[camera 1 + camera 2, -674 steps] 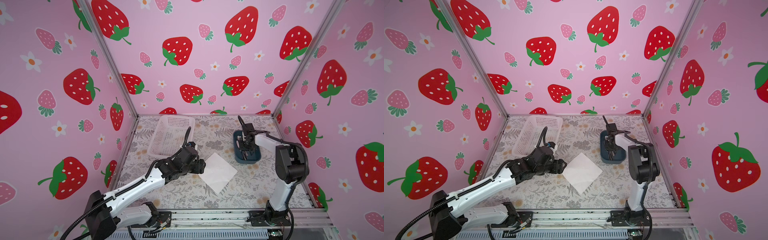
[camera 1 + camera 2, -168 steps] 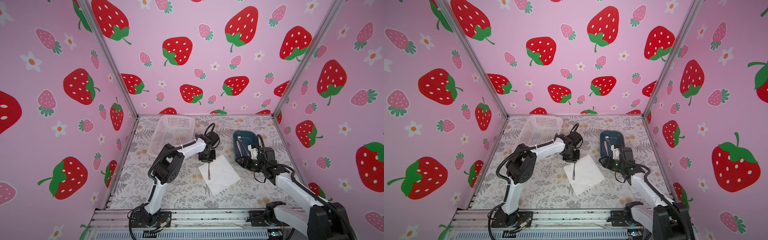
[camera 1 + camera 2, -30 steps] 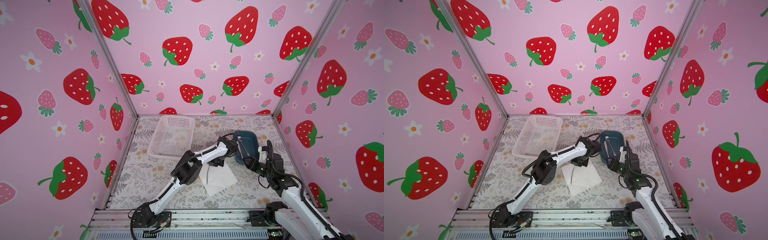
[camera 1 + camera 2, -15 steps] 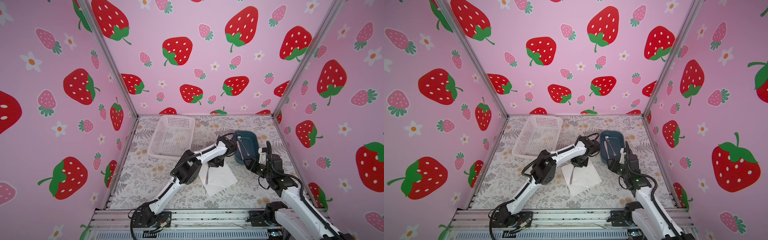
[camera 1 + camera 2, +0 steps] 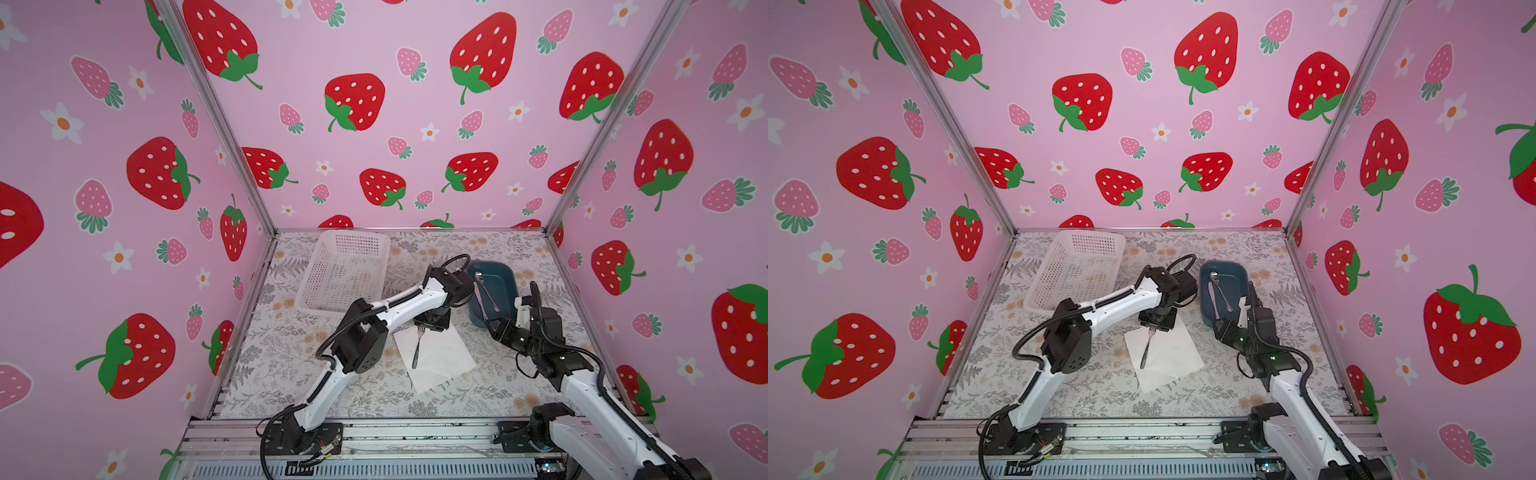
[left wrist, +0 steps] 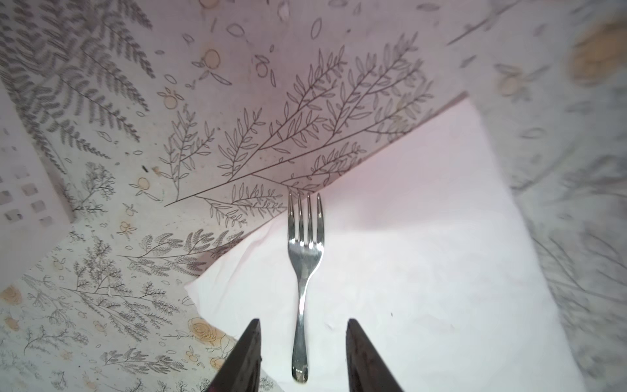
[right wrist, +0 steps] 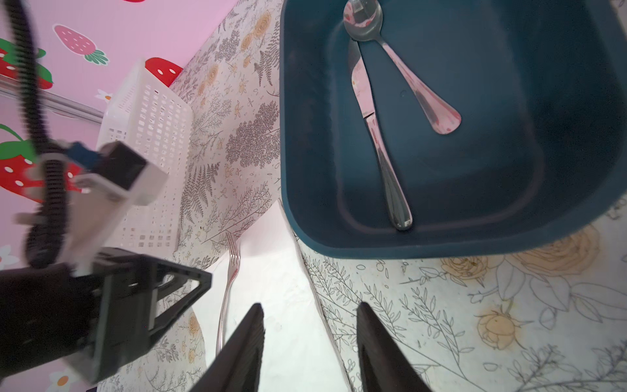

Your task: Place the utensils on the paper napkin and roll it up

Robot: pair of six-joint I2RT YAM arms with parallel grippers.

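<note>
The fork lies flat on the white paper napkin, tines toward the back. My left gripper hovers over the napkin's far corner. In the left wrist view it is open, its fingers on either side of the fork handle without touching it. The spoon lies with a knife in the dark blue tub. My right gripper is open and holds nothing, at the tub's front edge, to the right of the napkin.
A white perforated basket stands at the back left. The blue tub sits at the back right, close to both grippers. Pink strawberry walls enclose the floral table on three sides.
My left gripper has opened and let go of the fork, which now rests on the napkin. The right arm has moved up and out of the tub.
</note>
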